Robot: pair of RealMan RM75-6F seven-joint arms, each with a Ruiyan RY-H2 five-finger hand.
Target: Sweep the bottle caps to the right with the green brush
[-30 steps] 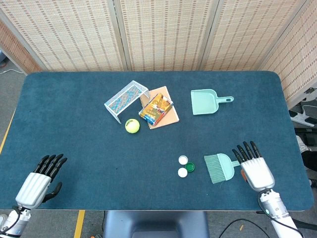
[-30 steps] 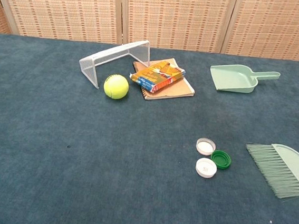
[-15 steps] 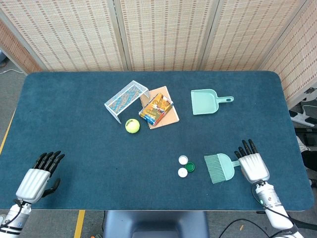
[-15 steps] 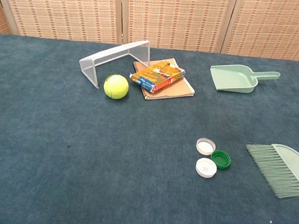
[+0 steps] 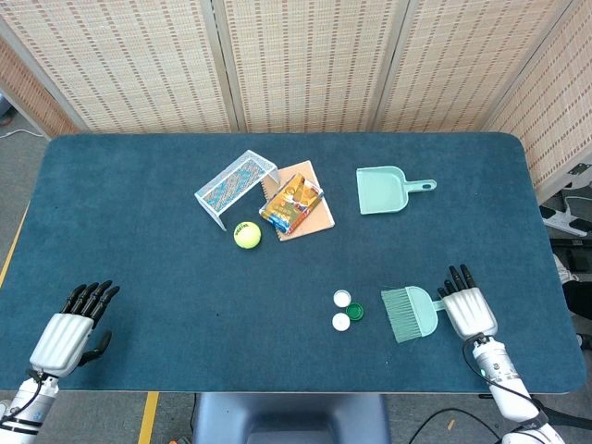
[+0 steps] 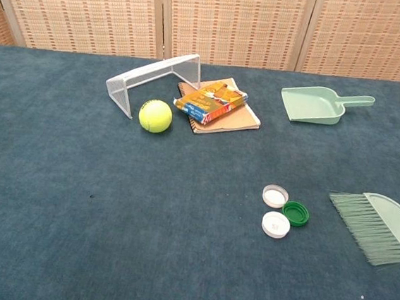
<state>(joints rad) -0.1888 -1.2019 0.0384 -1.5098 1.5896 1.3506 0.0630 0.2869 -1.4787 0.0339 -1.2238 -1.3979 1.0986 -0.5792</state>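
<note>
Left hand: silver with black fingers, near the front left edge of the dark blue carpeted table; fingers straight and slightly apart, nothing in them; well apart from every object.

Right hand: same silver and black build, near the front right edge; two fingers extended, the other two curled down, palm down, holding nothing; lying over the handle end of the brush, contact impossible to tell from above.

Pale green plastic hand brush: flat on the table just left of the right hand, bristles fanned toward the left, handle running under the hand; cut off by the right edge of the chest view.

Bottle caps: two white plastic caps and one dark green plastic cap, clustered and touching, just left of the bristles with a small gap between.

Yellow tennis ball: mid-table, left of centre.

Orange printed snack box: lying on a brown notebook, just right of the ball.

Clear wire-mesh rack: behind the ball, beside the notebook.

Pale green plastic dustpan: further back and right, handle pointing right.
</note>
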